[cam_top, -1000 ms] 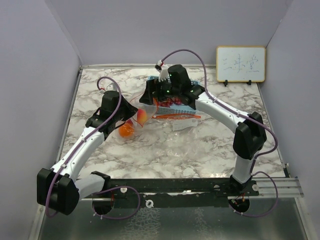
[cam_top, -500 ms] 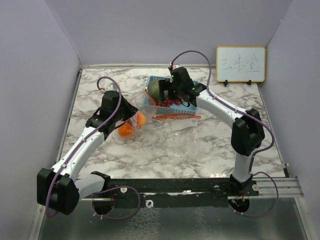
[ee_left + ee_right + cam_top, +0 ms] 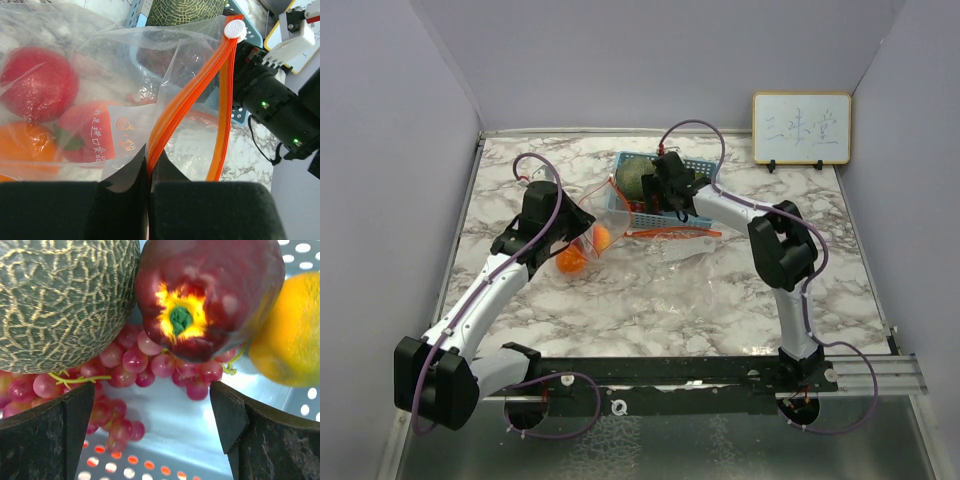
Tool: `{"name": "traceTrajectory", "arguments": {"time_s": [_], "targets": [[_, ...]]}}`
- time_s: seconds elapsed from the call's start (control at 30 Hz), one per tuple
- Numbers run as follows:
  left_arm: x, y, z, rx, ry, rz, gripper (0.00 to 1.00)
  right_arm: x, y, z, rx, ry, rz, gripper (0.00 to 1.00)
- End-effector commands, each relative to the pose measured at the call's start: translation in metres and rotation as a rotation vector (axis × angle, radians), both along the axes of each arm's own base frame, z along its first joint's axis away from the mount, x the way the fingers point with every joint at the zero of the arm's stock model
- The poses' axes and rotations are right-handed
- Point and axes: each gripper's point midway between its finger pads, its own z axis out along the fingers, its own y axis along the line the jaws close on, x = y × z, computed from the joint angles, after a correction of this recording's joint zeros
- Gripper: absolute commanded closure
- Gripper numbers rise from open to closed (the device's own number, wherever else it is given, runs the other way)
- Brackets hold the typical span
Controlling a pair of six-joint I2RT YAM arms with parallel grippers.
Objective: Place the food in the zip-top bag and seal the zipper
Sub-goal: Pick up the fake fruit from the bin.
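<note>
The clear zip-top bag (image 3: 640, 262) lies mid-table, its orange zipper (image 3: 176, 111) parted and the white slider (image 3: 235, 29) at the far end. My left gripper (image 3: 148, 162) is shut on one zipper strip, holding the mouth up. Inside the bag are a red apple (image 3: 35, 82), an orange (image 3: 20, 155) and a red labelled fruit (image 3: 82, 135). My right gripper (image 3: 152, 390) hangs open inside the blue basket (image 3: 165, 420), its fingers either side of red grapes (image 3: 150, 362). Just ahead of it are a netted melon (image 3: 60, 295), a dark red apple (image 3: 205, 295) and a yellow-orange fruit (image 3: 290, 335).
The blue mesh basket (image 3: 705, 170) stands at the back centre, touching the bag's far end. A small whiteboard (image 3: 801, 128) leans on the back wall at right. Grey walls close in on the marble table (image 3: 740, 300) on three sides.
My right gripper has dropped from above the basket's left end into the basket, and its forearm has folded lower. The left arm and bag have stayed still.
</note>
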Motion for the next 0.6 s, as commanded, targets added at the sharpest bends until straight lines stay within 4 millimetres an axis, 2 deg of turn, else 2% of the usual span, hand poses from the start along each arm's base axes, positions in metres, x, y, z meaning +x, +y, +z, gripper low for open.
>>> {"name": "traceTrajectory", "arguments": {"time_s": [0.0, 0.07, 0.13, 0.17, 0.27, 0.33, 0.4, 0.47, 0.53, 0.57], "targets": [[0.0, 0.001, -0.002, 0.004, -0.002, -0.016, 1.0, 0.033, 0.003, -0.002, -0.025, -0.144, -0.007, 0.04], [0.001, 0.001, -0.002, 0.005, 0.0, -0.018, 1.0, 0.037, -0.002, -0.009, -0.034, -0.164, -0.017, 0.05], [0.001, 0.002, -0.003, 0.007, 0.003, -0.018, 1.0, 0.039, -0.008, -0.021, -0.028, -0.147, -0.028, 0.12], [0.002, 0.002, -0.003, 0.008, 0.001, -0.017, 1.0, 0.038, -0.01, -0.027, -0.023, -0.133, -0.028, 0.2], [0.003, 0.004, -0.004, 0.011, 0.005, -0.015, 1.0, 0.034, -0.013, -0.035, -0.015, -0.12, -0.021, 0.57], [0.004, 0.005, -0.004, 0.011, 0.008, -0.012, 1.0, 0.031, -0.014, -0.031, -0.007, -0.128, -0.009, 0.73], [0.005, 0.005, -0.005, 0.01, 0.008, -0.012, 1.0, 0.028, -0.014, -0.02, 0.003, -0.14, 0.006, 0.88], [0.007, 0.005, -0.004, 0.009, 0.006, -0.013, 1.0, 0.025, -0.012, 0.001, 0.024, -0.156, 0.019, 0.97], [0.008, 0.005, -0.004, 0.009, 0.004, -0.012, 1.0, 0.022, -0.009, 0.032, 0.059, -0.186, 0.045, 0.98], [0.009, 0.004, -0.004, 0.008, 0.002, -0.012, 1.0, 0.019, -0.006, 0.058, 0.089, -0.216, 0.068, 0.98]]}}
